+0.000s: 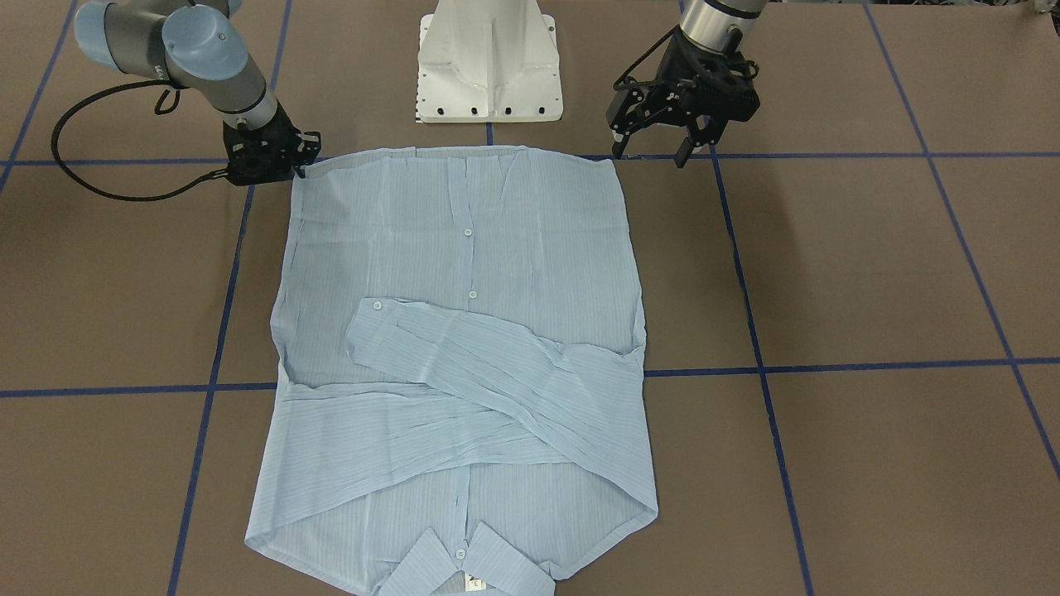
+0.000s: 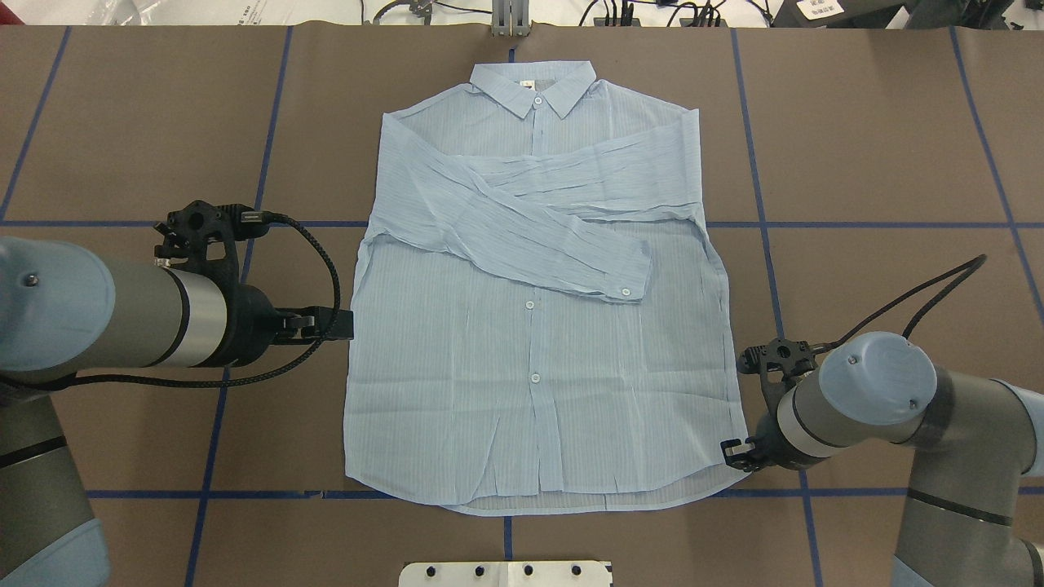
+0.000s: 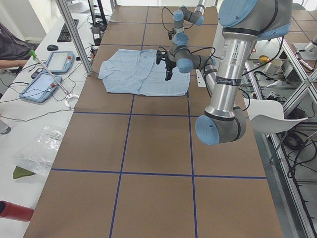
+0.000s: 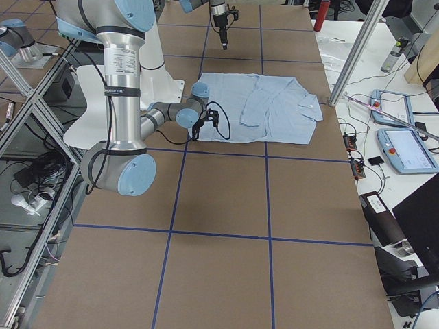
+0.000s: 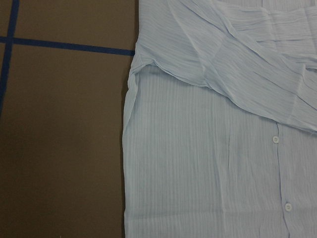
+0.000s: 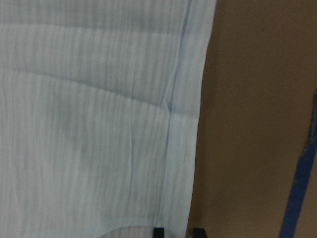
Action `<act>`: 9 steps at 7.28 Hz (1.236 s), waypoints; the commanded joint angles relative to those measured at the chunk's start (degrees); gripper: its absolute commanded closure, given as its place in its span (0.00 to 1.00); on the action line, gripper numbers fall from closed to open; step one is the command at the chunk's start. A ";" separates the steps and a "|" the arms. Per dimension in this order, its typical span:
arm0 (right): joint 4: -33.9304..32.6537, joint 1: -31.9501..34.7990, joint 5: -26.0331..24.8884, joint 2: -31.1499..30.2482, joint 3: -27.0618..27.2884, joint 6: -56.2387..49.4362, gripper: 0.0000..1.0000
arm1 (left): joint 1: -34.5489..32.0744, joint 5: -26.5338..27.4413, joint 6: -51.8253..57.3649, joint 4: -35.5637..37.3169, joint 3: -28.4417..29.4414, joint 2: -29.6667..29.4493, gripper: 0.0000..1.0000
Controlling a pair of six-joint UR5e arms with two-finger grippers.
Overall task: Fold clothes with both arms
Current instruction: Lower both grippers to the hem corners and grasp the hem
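Shirt (image 2: 538,326) flat on the table (image 2: 881,163), front up. The left gripper (image 1: 652,153) hangs just beside one side edge. The right gripper (image 2: 738,456) sits at the opposite hem corner. The collar (image 2: 534,86) lies well beyond both grippers, and between it and them the two sleeves (image 2: 555,236) cross over the chest.
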 commanded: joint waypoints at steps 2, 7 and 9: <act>-0.10 0.21 0.31 0.35 0.69 0.16 1.00 | 0.00 0.03 -0.16 0.03 0.48 0.06 0.00; 0.08 2.49 0.40 0.00 2.80 0.16 1.00 | 12.00 4.13 -17.69 -3.38 5.91 2.35 0.00; 0.08 2.67 0.40 -0.17 4.12 0.16 1.00 | 16.43 6.53 -20.55 -3.92 8.99 1.21 0.01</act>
